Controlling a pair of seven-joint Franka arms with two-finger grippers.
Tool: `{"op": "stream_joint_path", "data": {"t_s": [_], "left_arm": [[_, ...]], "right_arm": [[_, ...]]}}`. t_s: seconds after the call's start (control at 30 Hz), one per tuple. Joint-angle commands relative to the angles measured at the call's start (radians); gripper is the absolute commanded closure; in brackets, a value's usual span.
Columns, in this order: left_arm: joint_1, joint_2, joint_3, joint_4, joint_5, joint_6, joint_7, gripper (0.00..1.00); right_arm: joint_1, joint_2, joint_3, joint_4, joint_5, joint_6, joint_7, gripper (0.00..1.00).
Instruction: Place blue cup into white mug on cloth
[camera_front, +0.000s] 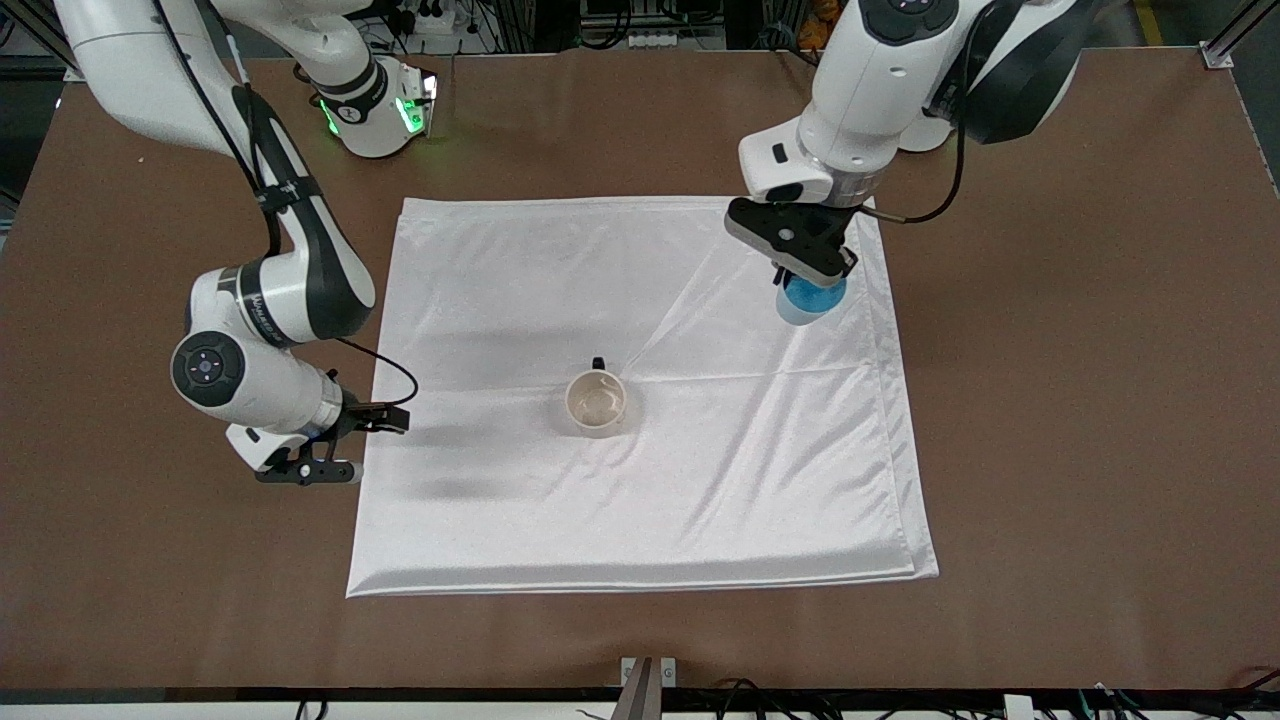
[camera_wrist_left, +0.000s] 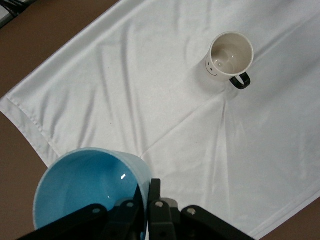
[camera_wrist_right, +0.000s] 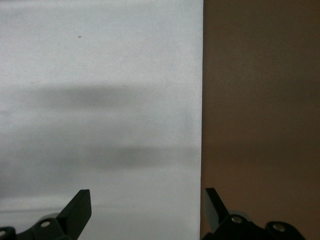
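Note:
My left gripper (camera_front: 810, 278) is shut on the rim of the light-blue cup (camera_front: 808, 302), one finger inside and one outside, over the part of the white cloth (camera_front: 700, 480) toward the left arm's end. In the left wrist view the cup (camera_wrist_left: 85, 192) hangs upright at my gripper (camera_wrist_left: 148, 189) above the cloth (camera_wrist_left: 150, 90). The white mug (camera_front: 596, 402) stands upright and empty near the cloth's middle, black handle toward the robots; it also shows in the left wrist view (camera_wrist_left: 230, 54). My right gripper (camera_front: 372, 440) is open and empty, low over the cloth's edge (camera_wrist_right: 100, 75) at the right arm's end.
The brown table (camera_front: 1080, 420) surrounds the cloth on all sides. The cloth has creases running from the mug toward the blue cup and a folded doubled edge (camera_front: 900, 420) at the left arm's end. The right gripper (camera_wrist_right: 147, 200) straddles the line between cloth and table (camera_wrist_right: 260, 100).

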Motion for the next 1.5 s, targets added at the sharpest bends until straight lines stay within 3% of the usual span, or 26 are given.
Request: {"op": "stream_joint_path", "data": {"t_s": [0.0,0.2,0.33,0.5,0.67,0.87,1.2,1.47], "left_arm": [[-0.065,0.123,-0.008,0.112,0.136,-0.013,-0.015,1.0],[-0.108,0.256,-0.005,0.202,0.164,0.0,-0.067,1.0],[-0.197,0.377,0.012,0.306,0.257,0.013,-0.102,1.0],[-0.318,0.463,0.106,0.389,0.303,0.022,-0.153,1.0],[-0.493,0.502,0.262,0.428,0.302,0.059,-0.194,1.0],[-0.634,0.555,0.379,0.46,0.299,0.132,-0.254,1.0],[-0.645,0.629,0.382,0.514,0.297,0.241,-0.276,1.0],[-0.659,0.692,0.387,0.543,0.297,0.333,-0.277,1.0]], "right_arm": [[-0.024,-0.064,0.019,-0.168,-0.017,0.145,-0.035,0.0],[-0.094,-0.113,0.022,-0.314,-0.016,0.259,-0.162,0.0],[-0.111,-0.162,0.021,-0.396,-0.016,0.282,-0.186,0.0],[-0.123,-0.24,0.019,-0.516,-0.016,0.331,-0.19,0.0],[-0.172,-0.298,0.021,-0.567,-0.016,0.325,-0.265,0.0],[-0.234,-0.344,0.022,-0.568,-0.014,0.251,-0.359,0.0],[-0.26,-0.443,0.021,-0.544,-0.003,0.081,-0.38,0.0],[-0.262,-0.466,0.021,-0.332,0.004,-0.247,-0.376,0.0]]}}
